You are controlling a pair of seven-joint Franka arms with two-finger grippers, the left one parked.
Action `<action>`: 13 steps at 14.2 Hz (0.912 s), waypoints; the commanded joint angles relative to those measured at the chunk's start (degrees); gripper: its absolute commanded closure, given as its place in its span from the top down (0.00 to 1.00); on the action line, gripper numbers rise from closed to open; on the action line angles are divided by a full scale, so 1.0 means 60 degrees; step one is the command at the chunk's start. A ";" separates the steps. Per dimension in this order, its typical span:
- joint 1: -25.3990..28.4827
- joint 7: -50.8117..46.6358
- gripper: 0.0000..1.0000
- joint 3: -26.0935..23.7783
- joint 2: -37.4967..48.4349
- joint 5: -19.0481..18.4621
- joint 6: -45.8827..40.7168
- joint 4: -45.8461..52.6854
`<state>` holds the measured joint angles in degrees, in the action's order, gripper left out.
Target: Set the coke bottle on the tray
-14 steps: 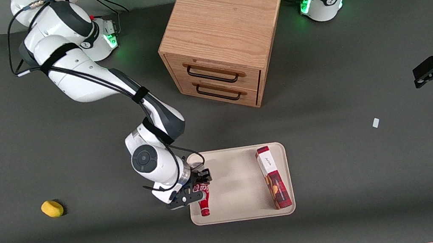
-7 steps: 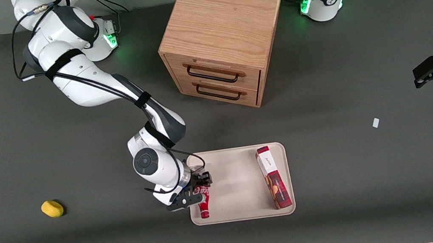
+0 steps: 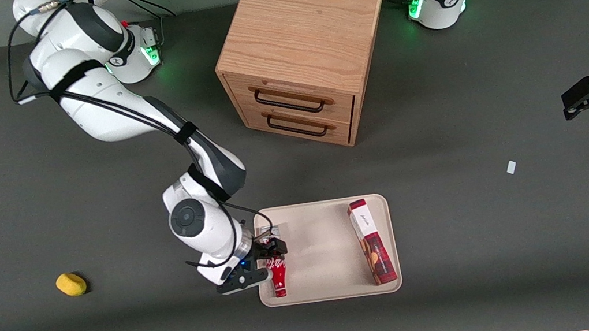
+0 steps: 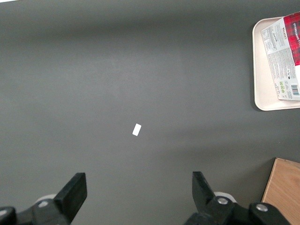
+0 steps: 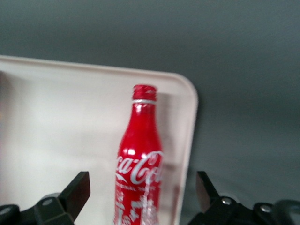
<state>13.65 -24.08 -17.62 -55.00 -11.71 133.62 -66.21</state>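
Table: we see a dark grey table (image 3: 485, 230) carrying a wooden drawer cabinet (image 3: 306, 47), a yellow lump (image 3: 71, 284) toward the working arm's end, and a small white scrap (image 3: 511, 167) toward the parked arm's end.

Tray: the tray (image 3: 318, 244) sits in front of the cabinet's drawers, nearer the front camera; a red-and-white box (image 3: 372, 241) lies along the edge nearest the parked arm.

Coke bottle: the coke bottle (image 3: 278, 276) lies flat on the tray, just inside the rim nearest the working arm. In the front view its long axis runs 12 to 6 o'clock, cap at 6, silver base at 12.

Gripper: the gripper (image 3: 259, 264) hovers over the bottle's base half. In the right wrist view the jaws stand spread wide, one on either side of the bottle (image 5: 139, 164), with clear gaps and no contact.

Key relation: we judge the bottle released and resting on the tray (image 5: 56, 131). It points away from the jaws along their centre line, so a straight lift should clear it.

Risk: it lies close to the rim and could roll if nudged.
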 commanded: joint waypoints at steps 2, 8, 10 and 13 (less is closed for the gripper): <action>-0.1305 -0.0001 1.00 -0.0082 0.3228 -0.0144 -0.1260 -0.2920; -0.2391 0.0348 1.00 -0.0096 0.5865 -0.0085 -0.4339 -0.4091; -0.2595 0.0947 1.00 -0.0023 0.7067 0.0002 -0.4063 -0.5088; -0.2949 0.2151 1.00 0.0573 0.8664 0.2004 -0.3827 -0.6188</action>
<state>-2.75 -15.79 -17.07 -12.10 -5.98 108.17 -94.68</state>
